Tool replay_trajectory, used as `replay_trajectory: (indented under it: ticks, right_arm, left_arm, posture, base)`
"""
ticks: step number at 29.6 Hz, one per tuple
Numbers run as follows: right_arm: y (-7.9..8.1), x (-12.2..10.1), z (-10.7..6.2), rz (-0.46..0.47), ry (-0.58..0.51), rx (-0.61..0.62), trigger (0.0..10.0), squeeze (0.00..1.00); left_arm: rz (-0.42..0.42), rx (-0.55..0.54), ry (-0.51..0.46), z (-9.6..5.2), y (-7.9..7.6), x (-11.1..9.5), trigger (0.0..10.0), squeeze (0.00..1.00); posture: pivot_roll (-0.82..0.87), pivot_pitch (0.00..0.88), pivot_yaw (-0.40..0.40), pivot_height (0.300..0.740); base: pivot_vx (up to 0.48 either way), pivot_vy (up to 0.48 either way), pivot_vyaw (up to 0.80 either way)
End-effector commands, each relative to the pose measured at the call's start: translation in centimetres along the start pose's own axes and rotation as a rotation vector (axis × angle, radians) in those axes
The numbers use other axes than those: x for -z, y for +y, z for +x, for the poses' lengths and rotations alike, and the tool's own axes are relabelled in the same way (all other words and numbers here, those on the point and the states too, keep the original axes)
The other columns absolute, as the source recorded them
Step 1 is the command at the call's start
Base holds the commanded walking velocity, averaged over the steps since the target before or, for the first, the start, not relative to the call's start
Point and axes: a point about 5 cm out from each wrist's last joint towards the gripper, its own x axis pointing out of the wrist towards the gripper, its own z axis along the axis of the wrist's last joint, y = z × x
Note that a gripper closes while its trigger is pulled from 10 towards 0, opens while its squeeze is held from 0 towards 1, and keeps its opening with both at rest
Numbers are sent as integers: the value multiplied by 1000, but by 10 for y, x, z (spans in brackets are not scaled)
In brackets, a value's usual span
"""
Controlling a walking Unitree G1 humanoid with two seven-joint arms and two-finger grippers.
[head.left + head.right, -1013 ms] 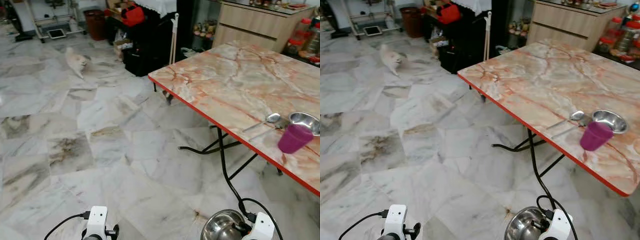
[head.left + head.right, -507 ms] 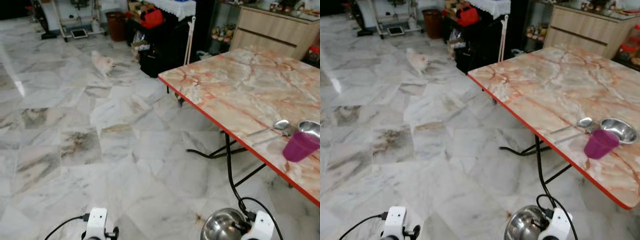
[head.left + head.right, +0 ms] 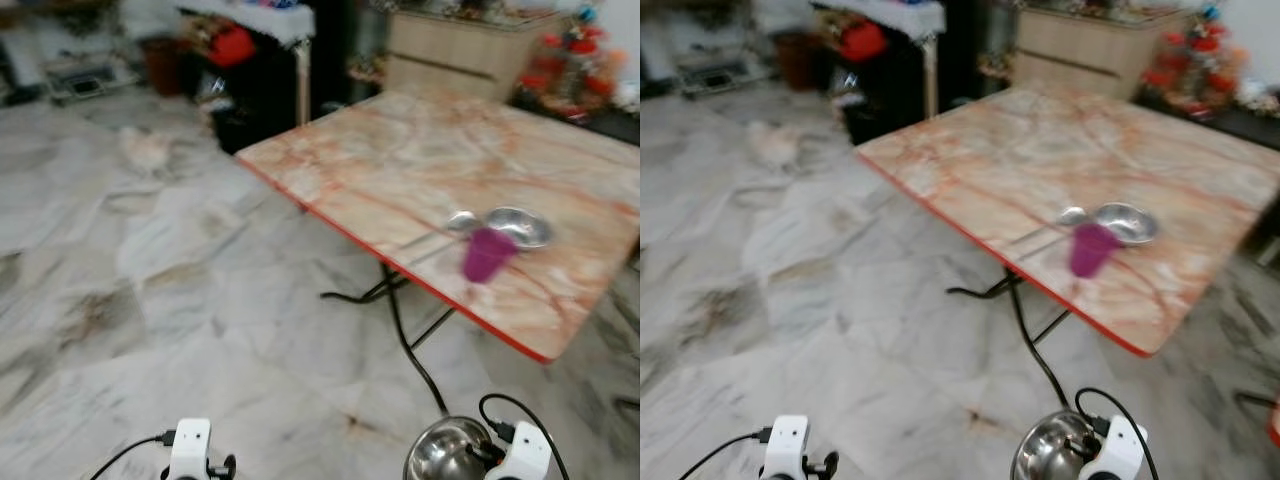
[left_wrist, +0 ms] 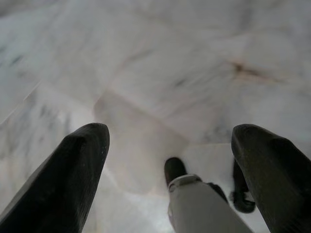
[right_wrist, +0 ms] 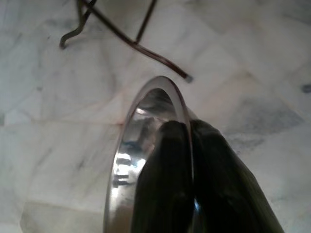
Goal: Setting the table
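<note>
Steel bowl (image 5: 146, 160) rim pinched in right end effector (image 5: 189, 145)

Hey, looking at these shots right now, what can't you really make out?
- Spoon by the bowl and purple cup on the table: motion blur smears its shape in the eye views.
- Steel bowl in the right gripper: cut off by the frame edge, its inside partly hidden by the fingers.
- Pale shape on the floor: too blurred to identify.
</note>
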Motion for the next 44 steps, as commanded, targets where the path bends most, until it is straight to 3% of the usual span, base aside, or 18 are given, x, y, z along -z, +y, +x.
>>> replay_trajectory:
  ticks: [1,31,44]
  right_arm:
    - [5,-4,2,-10,-6,-15,10000,0]
    - [3,-4,2,-11,-5,-11,10000,0]
    - [5,-3,1,14,-21,-13,10000,0]
  left_arm:
    - [-3,-8,5,-1,3,3,10000,0]
    - [0,3,17,-2,1,7,10000,0]
    - [37,2,31,-2,2,7,10000,0]
  posture:
    - [-60,0,-24,740]
    - [-65,0,-25,740]
    - [-71,0,-11,740]
  base:
    - [0,0,-756]
    - [0,0,-745]
    - [0,-141,-34]
